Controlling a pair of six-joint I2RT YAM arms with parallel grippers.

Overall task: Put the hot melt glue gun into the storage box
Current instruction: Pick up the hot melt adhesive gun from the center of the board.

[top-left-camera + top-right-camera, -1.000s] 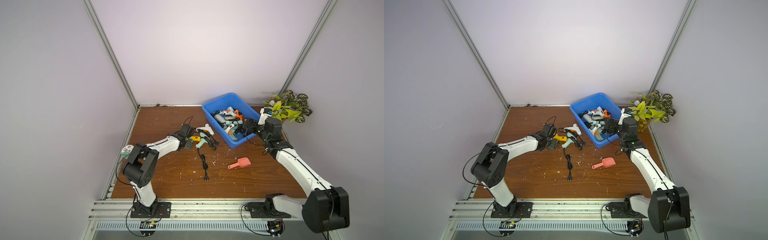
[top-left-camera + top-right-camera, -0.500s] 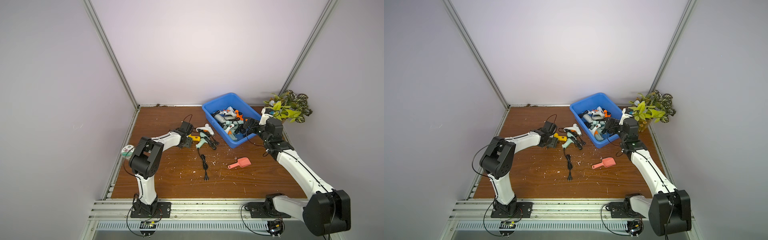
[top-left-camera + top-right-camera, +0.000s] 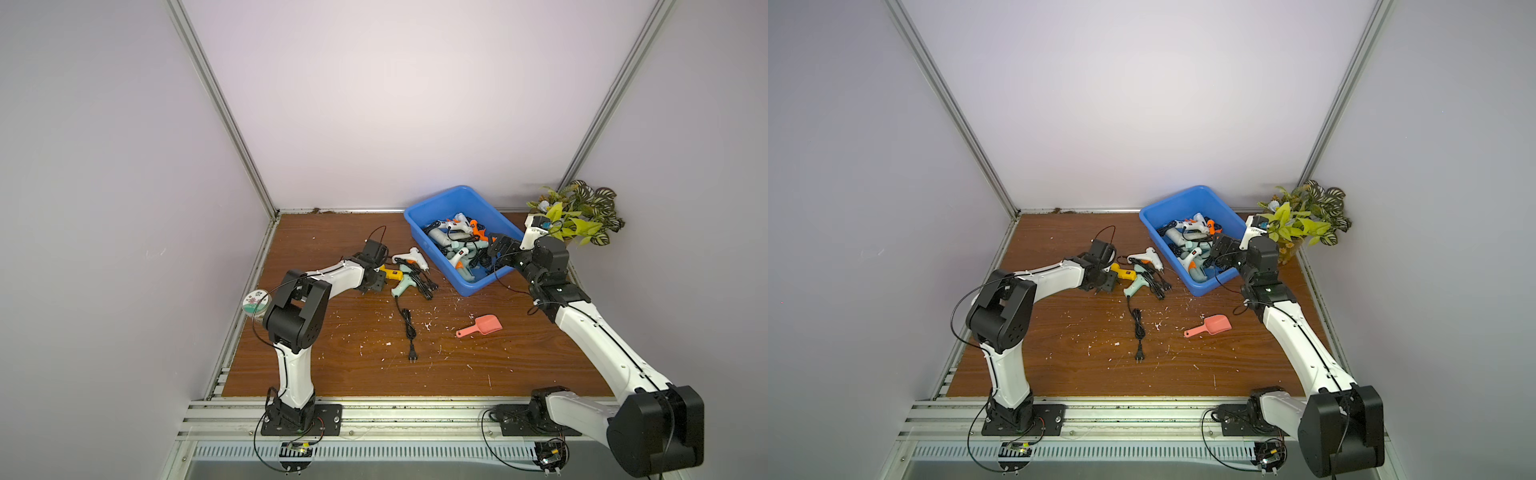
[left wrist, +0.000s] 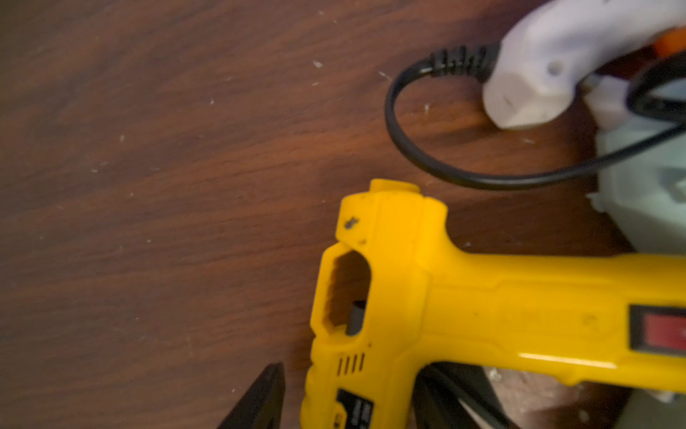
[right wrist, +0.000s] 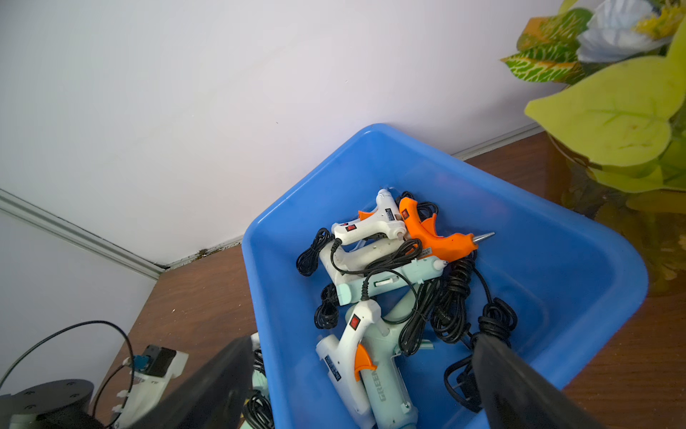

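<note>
A yellow hot melt glue gun [image 3: 392,273] [image 3: 1126,273] lies on the wooden table, left of the storage box, beside a white gun [image 3: 409,255] and a mint gun [image 3: 401,286] tangled in black cords. My left gripper [image 3: 376,280] [image 4: 350,375] is low over it, and its black fingers [image 4: 260,401] stand on either side of the yellow body [image 4: 482,308]. A gap still shows on one side. The blue storage box [image 3: 440,195] [image 5: 538,241] holds several glue guns. Over its near right corner my right gripper [image 3: 500,249] [image 5: 362,340] hangs open and holds nothing.
A black cord with a plug [image 3: 409,328] trails toward the front. A pink scoop [image 3: 482,325] lies right of it. A leafy plant [image 3: 577,212] stands in the back right corner. A tape roll [image 3: 255,301] sits at the left edge. White crumbs dot the wood.
My left gripper's fingers have drawn closer together around the yellow glue gun, and the left arm's elbow has swung forward. The right arm has hardly moved.
</note>
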